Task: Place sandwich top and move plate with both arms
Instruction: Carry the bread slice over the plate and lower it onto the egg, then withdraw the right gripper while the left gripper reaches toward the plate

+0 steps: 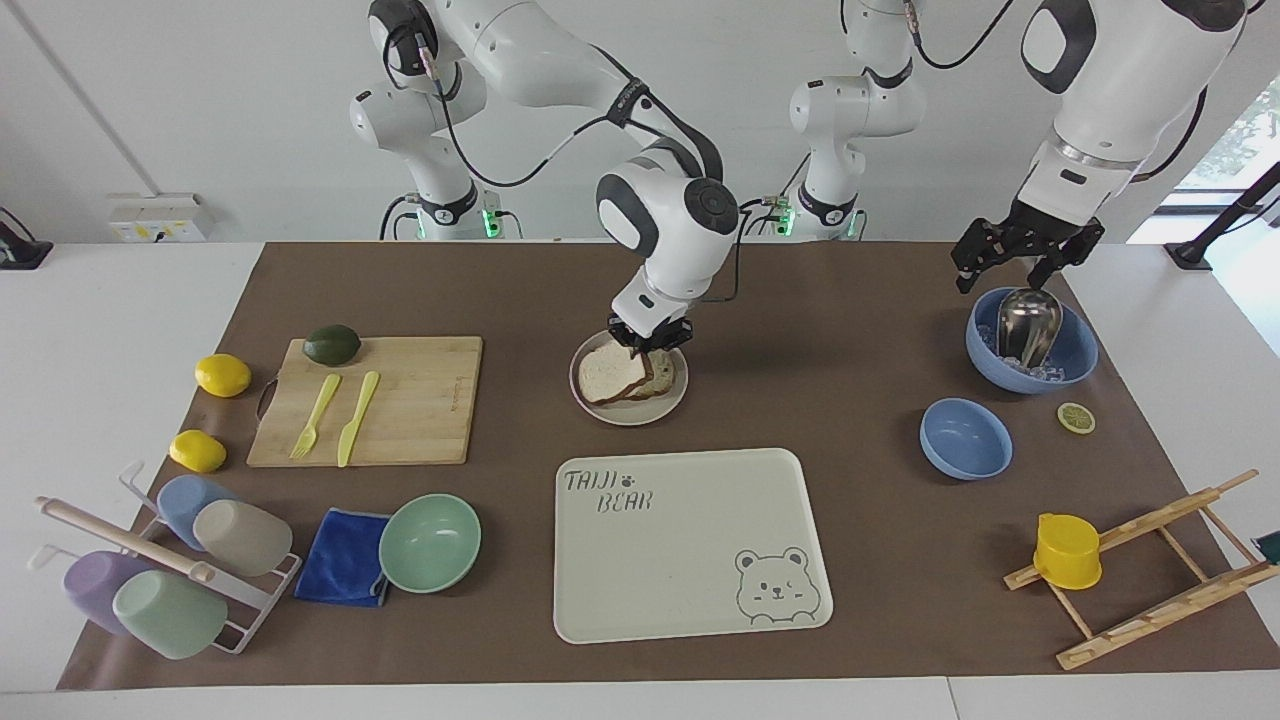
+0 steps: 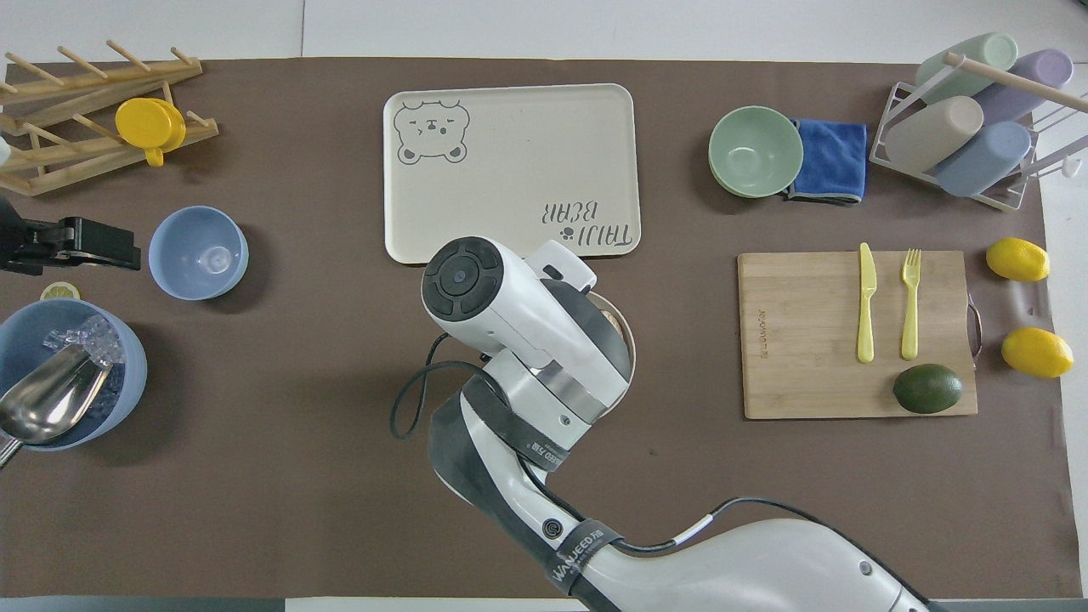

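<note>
The sandwich top, a light-brown bread slice, lies slightly tilted on the lower toast on the small round plate, covering what is under it. My right gripper is shut on the slice's edge nearest the robots. In the overhead view the right arm hides the bread, and only a strip of the plate's rim shows. My left gripper hangs open, holding nothing, high up near the small blue bowl beside the big blue bowl that holds ice and a metal scoop; the left gripper waits there.
The bear-printed tray lies just farther from the robots than the plate. A cutting board with fork, knife and avocado sits toward the right arm's end, with two lemons, a green bowl, a cloth and a cup rack. A small blue bowl sits by the big one.
</note>
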`<control>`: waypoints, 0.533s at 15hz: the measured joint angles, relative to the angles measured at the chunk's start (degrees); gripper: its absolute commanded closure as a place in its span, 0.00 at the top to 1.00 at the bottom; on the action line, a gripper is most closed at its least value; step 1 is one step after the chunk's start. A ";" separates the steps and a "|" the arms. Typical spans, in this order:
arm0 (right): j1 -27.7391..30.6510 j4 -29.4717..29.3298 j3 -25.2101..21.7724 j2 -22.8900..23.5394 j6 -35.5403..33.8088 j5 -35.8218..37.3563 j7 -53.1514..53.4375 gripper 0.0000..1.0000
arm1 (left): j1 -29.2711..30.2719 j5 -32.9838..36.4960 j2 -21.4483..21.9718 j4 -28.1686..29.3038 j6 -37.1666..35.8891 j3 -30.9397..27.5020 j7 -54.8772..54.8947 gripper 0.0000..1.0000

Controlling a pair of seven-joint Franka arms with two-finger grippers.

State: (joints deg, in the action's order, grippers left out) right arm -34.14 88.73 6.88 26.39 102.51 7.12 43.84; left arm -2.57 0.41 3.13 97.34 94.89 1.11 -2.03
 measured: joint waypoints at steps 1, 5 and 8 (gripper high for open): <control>0.28 0.08 -0.01 0.00 0.42 -0.36 0.01 0.49 | 0.01 0.00 0.21 0.60 0.05 0.00 0.00 1.00; 0.55 0.35 0.00 0.00 2.23 -2.32 0.58 1.00 | 0.01 0.00 1.36 3.14 0.51 0.00 0.00 1.00; 0.53 0.38 0.03 0.00 2.30 -2.39 0.92 1.00 | 0.03 -0.15 2.44 5.27 1.65 0.00 -0.02 1.00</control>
State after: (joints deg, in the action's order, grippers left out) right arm -33.61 89.11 6.91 26.38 104.81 4.73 44.76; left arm -2.54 0.26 5.56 102.61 96.55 1.10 -2.05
